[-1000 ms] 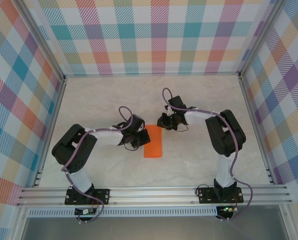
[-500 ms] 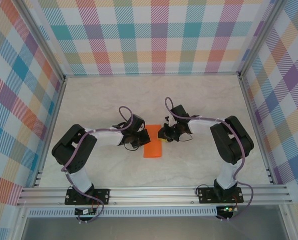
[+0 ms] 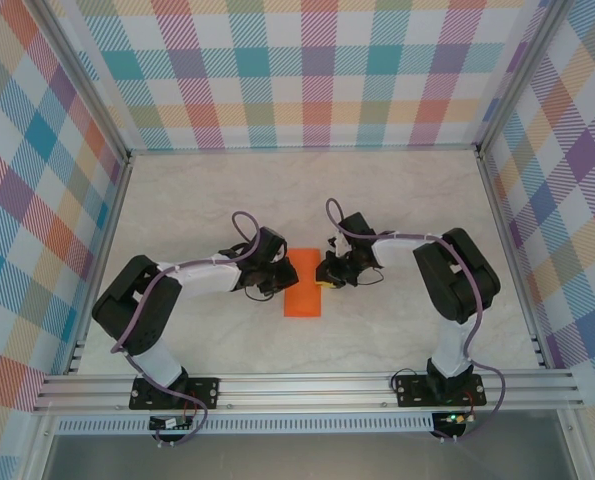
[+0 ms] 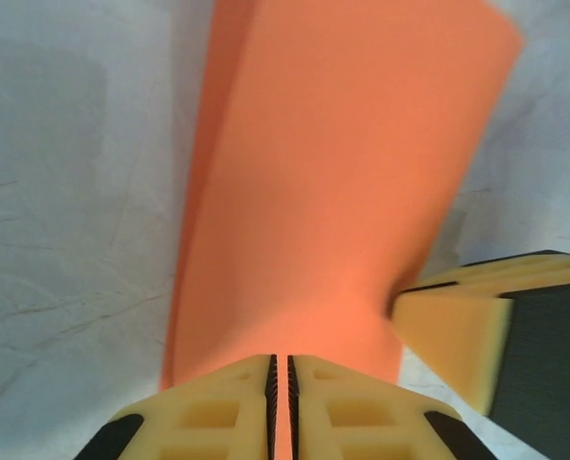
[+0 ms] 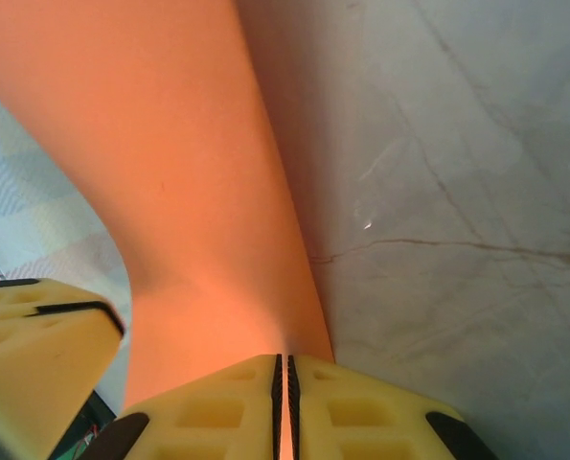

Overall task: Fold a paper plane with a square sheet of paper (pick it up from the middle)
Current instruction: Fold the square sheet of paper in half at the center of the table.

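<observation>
Beneath the two yellow padded fingers of the left gripper (image 4: 280,366), pressed together with only a hairline slit showing, lies a thin, bright orange sheet of paper (image 4: 332,172). The jaws are over it. Ahead of those fingers the sheet stretches away in a broad, slightly bowed band, and its left side casts a shadow on the pale marbled tabletop (image 4: 64,192) beneath. Just to the right of the fingers, one yellow finger of the right gripper (image 4: 452,335) meets the sheet's other side.

From its own wrist camera, the right gripper (image 5: 283,364) is equally narrow, over the paper. The orange band curves away up and left from its tips, with bare tabletop to the right.

From above, the two grippers face each other, with the sheet between them seen as a narrow rectangle, its long sides pointing away from the arm bases.
</observation>
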Tool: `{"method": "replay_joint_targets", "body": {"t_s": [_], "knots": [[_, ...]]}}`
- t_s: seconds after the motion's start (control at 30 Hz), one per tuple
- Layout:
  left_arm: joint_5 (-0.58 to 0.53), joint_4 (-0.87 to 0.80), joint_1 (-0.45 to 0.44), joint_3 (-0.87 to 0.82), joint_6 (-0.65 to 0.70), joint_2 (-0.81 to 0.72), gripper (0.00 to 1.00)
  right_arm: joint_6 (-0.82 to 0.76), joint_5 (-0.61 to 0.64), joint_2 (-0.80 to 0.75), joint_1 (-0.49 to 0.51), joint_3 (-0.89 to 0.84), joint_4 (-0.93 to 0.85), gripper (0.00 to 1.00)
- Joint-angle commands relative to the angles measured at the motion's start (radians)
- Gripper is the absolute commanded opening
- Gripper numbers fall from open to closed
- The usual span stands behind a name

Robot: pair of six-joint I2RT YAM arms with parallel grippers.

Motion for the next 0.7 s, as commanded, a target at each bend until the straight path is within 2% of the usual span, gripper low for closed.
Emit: {"method": "replay_joint_targets", "body": {"t_s": [0.0, 0.23, 0.33, 0.5, 0.67], "knots": [[0.008, 0.019, 0.005, 0.033, -0.02, -0.024, 0.15, -0.066, -0.018, 0.037, 0.018, 0.031, -0.041, 0.12], [0.084, 0.094, 0.031, 0.1, -0.027, 0.072, 0.15, -0.184, -0.104, 0.078, 0.036, 0.071, -0.007, 0.11], [0.085, 0.1, 0.037, 0.132, -0.02, 0.12, 0.15, -0.22, -0.115, 0.065, 0.036, 0.06, 0.027, 0.11], [0.08, 0.121, 0.052, 0.174, -0.018, 0.183, 0.12, -0.189, -0.153, -0.011, 0.036, -0.006, 0.129, 0.12], [0.097, 0.154, 0.056, 0.206, -0.02, 0.24, 0.1, -0.147, -0.108, -0.059, 0.036, -0.06, 0.161, 0.12]]}}
